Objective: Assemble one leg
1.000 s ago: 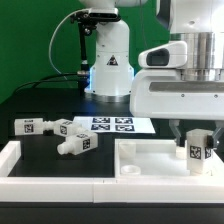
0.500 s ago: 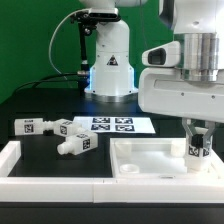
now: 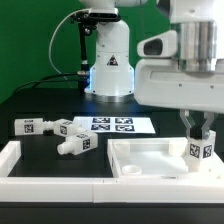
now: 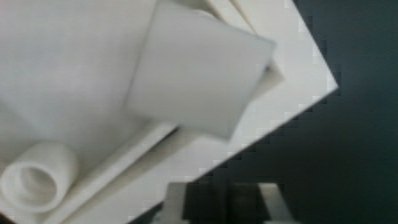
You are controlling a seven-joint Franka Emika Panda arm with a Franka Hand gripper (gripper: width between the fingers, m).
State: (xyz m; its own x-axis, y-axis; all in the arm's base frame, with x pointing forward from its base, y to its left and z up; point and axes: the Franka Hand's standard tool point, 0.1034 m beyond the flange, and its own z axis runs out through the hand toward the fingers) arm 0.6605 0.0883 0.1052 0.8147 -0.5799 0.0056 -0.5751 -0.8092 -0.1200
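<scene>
Upper part of the arm cut off by the top edge of the exterior view. Fingers (image 3: 200, 127) visible there below the bulky wrist housing; leg (image 3: 201, 149) not gripped. White slab (image 3: 160, 158) clipped at the exterior view's right. Wrist view blurred throughout; leg (image 4: 226, 203) cropped by the frame, tag unreadable.

even bright light, green backdrop; wrist view soft and blurred.
</scene>
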